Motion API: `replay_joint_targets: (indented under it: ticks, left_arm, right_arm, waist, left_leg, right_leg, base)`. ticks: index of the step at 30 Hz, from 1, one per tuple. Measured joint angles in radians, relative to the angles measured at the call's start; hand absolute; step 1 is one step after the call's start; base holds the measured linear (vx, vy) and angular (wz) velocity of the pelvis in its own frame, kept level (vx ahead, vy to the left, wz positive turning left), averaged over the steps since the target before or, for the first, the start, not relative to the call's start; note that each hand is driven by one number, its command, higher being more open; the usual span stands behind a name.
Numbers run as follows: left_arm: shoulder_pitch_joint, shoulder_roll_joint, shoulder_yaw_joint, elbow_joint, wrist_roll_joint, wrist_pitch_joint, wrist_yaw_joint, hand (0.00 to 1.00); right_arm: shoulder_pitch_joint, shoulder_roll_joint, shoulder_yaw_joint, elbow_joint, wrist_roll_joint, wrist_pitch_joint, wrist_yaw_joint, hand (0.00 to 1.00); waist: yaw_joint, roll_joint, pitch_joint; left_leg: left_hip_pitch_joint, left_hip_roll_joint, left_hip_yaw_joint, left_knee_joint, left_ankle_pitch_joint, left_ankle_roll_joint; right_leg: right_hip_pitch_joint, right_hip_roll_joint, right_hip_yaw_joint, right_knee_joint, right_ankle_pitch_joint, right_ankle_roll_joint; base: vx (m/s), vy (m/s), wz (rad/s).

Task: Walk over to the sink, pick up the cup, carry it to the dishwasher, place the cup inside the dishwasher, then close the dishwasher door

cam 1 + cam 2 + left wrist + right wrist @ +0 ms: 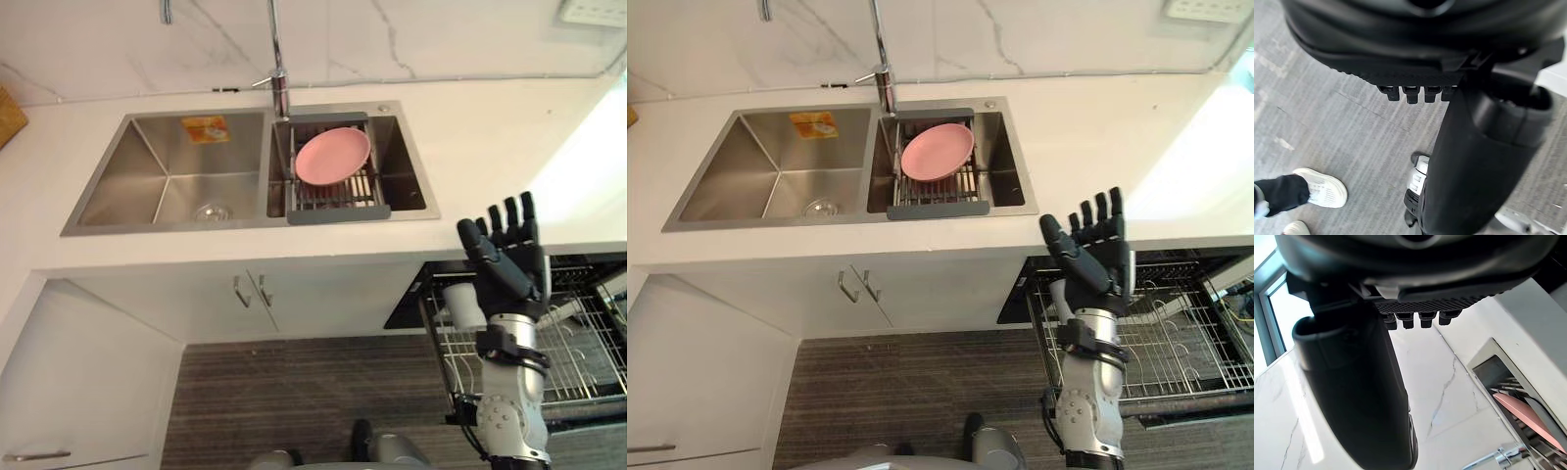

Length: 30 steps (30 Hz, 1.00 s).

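A white cylindrical cup (458, 304) is in the far-left corner of the pulled-out wire dishwasher rack (588, 362). It seems to stand on end with its long axis roughly vertical, but the wrist partly hides it and I cannot tell which end is up. The right hand (509, 259) is raised in front of it, fingers straight, spread and pointing up toward the white counter (470, 137), holding nothing. The left hand (1415, 49) hangs over grey floor near a person's white shoe (1322, 188), fingers straight and empty. A pink round plate (333, 155) lies in the steel double sink (167, 176).
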Motion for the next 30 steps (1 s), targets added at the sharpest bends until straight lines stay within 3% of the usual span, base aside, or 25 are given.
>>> replay_joint_targets:
  ticks: [5, 8, 10, 12, 14, 16, 18, 19, 20, 21, 22, 26, 30]
  left_arm:
    - [0.008, -0.003, 0.018, -0.003, 0.019, 0.001, 0.0, 1.0]
    - [0.007, 0.002, 0.038, -0.009, 0.021, 0.0, 0.008, 1.0]
    - [0.0, -0.001, 0.066, -0.023, 0.021, 0.0, 0.007, 1.0]
    - [-0.001, -0.027, 0.101, -0.037, 0.021, -0.012, 0.006, 1.0]
    - [-0.001, -0.045, 0.108, -0.039, 0.022, -0.02, 0.002, 1.0]
    - [-0.004, -0.051, 0.109, -0.055, 0.024, -0.024, -0.019, 1.0]
    - [-0.005, -0.06, 0.112, -0.064, 0.048, -0.034, -0.023, 1.0]
    - [-0.003, -0.085, 0.113, -0.054, 0.064, -0.039, -0.021, 1.0]
    - [0.008, -0.083, 0.109, -0.059, 0.065, -0.049, -0.02, 1.0]
    - [0.016, -0.071, 0.115, -0.067, 0.063, -0.051, -0.03, 1.0]
    - [0.002, -0.065, 0.124, -0.057, 0.06, -0.041, -0.029, 1.0]
    - [0.0, -0.082, 0.15, -0.057, 0.041, -0.033, -0.033, 1.0]
    - [0.015, -0.059, 0.151, -0.012, -0.001, -0.009, -0.029, 1.0]
  right_arm:
    - [-0.002, 0.008, -0.026, -0.089, -0.014, 0.0, 0.001, 1.0]
    - [-0.002, 0.01, -0.026, -0.132, -0.022, -0.002, 0.012, 1.0]
    - [0.006, 0.013, -0.026, -0.132, -0.022, -0.002, 0.018, 1.0]
    - [0.033, 0.013, -0.02, -0.134, -0.022, -0.002, 0.018, 1.0]
    - [0.061, 0.029, -0.011, -0.136, -0.022, -0.002, 0.018, 1.0]
    - [0.068, 0.052, -0.007, -0.148, -0.021, -0.003, 0.009, 1.0]
    - [0.072, 0.054, 0.002, -0.165, -0.021, -0.003, -0.016, 1.0]
    - [0.079, 0.045, 0.006, -0.194, -0.022, -0.005, -0.037, 1.0]
    - [0.085, 0.061, 0.026, -0.212, -0.022, -0.014, -0.06, 1.0]
    - [0.085, 0.061, 0.035, -0.22, -0.022, -0.014, -0.069, 1.0]
    - [0.08, 0.042, 0.04, -0.221, -0.024, -0.016, -0.084, 1.0]
    - [0.079, 0.046, 0.049, -0.222, -0.028, -0.008, -0.104, 1.0]
    - [0.065, 0.043, 0.052, -0.19, -0.023, 0.009, -0.079, 1.0]
  waist:
    - [0.009, -0.008, -0.012]
    - [0.01, -0.029, -0.025]
    - [0.007, -0.043, -0.024]
    - [0.011, -0.019, -0.012]
    - [0.016, -0.005, -0.007]
    - [0.023, -0.004, 0.006]
    - [0.025, -0.002, 0.015]
    - [0.036, 0.052, 0.014]
    - [0.037, 0.03, 0.031]
    - [0.037, 0.001, 0.027]
    - [0.031, 0.016, 0.037]
    - [0.037, 0.002, 0.027]
    - [0.053, -0.048, -0.003]
  left_leg:
    - [0.0, -0.004, -0.021, 0.012, 0.003, -0.003]
    - [-0.052, -0.006, -0.017, 0.106, 0.002, -0.004]
    - [-0.147, 0.003, -0.002, 0.323, -0.004, -0.012]
    - [-0.258, 0.074, 0.02, 0.632, 0.012, -0.007]
    - [-0.292, 0.107, 0.011, 0.774, 0.037, -0.029]
    - [-0.302, 0.102, 0.012, 0.684, -0.02, -0.06]
    - [-0.285, 0.083, 0.008, 0.426, -0.029, -0.06]
    - [-0.259, 0.109, 0.0, 0.248, 0.017, -0.056]
    - [-0.248, 0.071, -0.008, 0.246, 0.053, -0.055]
    - [-0.25, 0.04, -0.004, 0.25, 0.056, -0.05]
    - [-0.248, 0.035, -0.015, 0.26, 0.065, -0.036]
    - [-0.228, -0.001, 0.022, 0.203, 0.102, 0.008]
    - [-0.2, -0.057, 0.058, 0.143, 0.094, 0.032]
  right_leg:
    - [0.05, 0.002, -0.01, -0.064, 0.017, 0.012]
    - [0.054, -0.003, -0.01, -0.084, 0.025, 0.011]
    - [0.077, -0.005, 0.004, -0.102, 0.019, 0.005]
    - [0.134, 0.031, 0.014, -0.103, 0.009, -0.012]
    - [0.177, 0.048, 0.028, -0.102, 0.001, -0.024]
    - [0.191, 0.047, 0.064, -0.105, 0.001, -0.027]
    - [0.193, 0.04, 0.102, -0.133, 0.001, -0.027]
    - [0.197, 0.095, 0.138, -0.099, -0.003, 0.005]
    - [0.186, 0.093, 0.205, 0.039, -0.063, -0.003]
    - [0.203, 0.07, 0.216, 0.009, -0.112, -0.013]
    - [0.223, 0.068, 0.204, -0.012, -0.116, -0.012]
    - [0.222, 0.021, 0.199, -0.016, -0.123, 0.025]
    - [0.216, -0.036, 0.213, -0.038, -0.151, 0.047]
  base:
    - [-0.02, 0.016, 0.2]
    - [-0.09, -0.006, 0.09]
    - [-0.12, -0.046, 0.15]
    - [-0.08, -0.024, 0.01]
    - [-0.03, 0.038, -0.23]
    - [0.0, 0.077, -0.52]
    - [0.05, 0.099, -0.65]
    - [0.19, 0.073, -0.58]
    - [0.23, -0.001, -0.51]
    - [0.22, -0.022, -0.13]
    - [0.11, -0.008, 0.07]
    - [0.14, 0.085, 0.12]
    - [0.2, 0.046, -0.08]
